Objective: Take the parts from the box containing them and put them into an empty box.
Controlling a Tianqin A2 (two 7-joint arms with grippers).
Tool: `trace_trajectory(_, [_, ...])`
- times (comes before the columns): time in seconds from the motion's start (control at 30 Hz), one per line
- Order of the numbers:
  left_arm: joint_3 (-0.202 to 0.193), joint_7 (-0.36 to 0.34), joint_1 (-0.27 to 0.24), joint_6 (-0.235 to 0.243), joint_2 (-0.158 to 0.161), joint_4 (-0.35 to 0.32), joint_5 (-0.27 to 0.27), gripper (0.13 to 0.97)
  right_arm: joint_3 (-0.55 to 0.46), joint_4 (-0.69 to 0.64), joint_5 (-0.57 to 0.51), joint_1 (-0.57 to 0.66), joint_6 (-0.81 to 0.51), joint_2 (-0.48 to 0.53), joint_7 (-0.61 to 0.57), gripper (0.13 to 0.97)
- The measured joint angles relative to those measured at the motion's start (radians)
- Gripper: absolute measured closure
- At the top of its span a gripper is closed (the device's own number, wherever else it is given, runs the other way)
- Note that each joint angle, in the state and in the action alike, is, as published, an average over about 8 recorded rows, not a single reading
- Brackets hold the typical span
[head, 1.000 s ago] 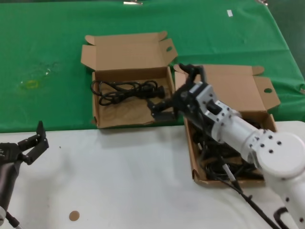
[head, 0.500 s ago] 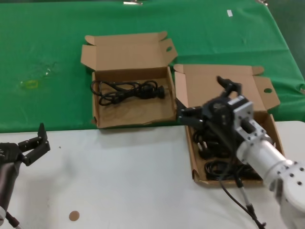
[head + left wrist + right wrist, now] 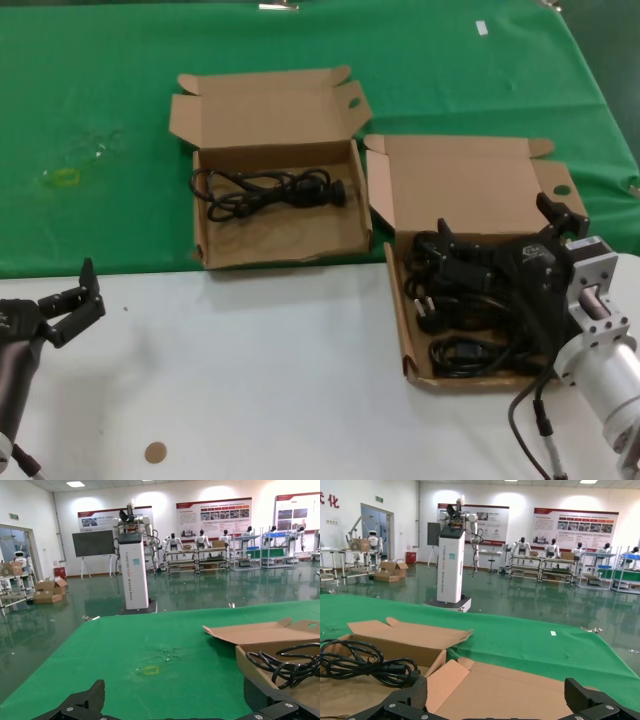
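The right claw (image 3: 495,225) hangs spread wide over the box of cords (image 3: 399,300), its two fingers well apart and holding nothing, with the heap of black power cords (image 3: 470,310) directly beneath it. One cord (image 3: 265,190) lies in the other box (image 3: 205,240), just beside and to the robot's left, on the bench (image 3: 250,380). The left claw (image 3: 70,300) waits open and empty at the bench's near left edge. The cords look tangled, so a grab may hook two bundles together, or a trailing loop may snag the low cardboard wall and drag the box.
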Motion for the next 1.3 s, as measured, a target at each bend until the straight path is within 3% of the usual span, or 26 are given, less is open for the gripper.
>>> trace_trajectory(1.3, [0.000, 0.000, 0.000, 0.000, 0.000, 0.000, 0.000, 0.132, 0.006, 0.008, 0.008, -0.012, 0.008, 0.001, 0.000, 0.129])
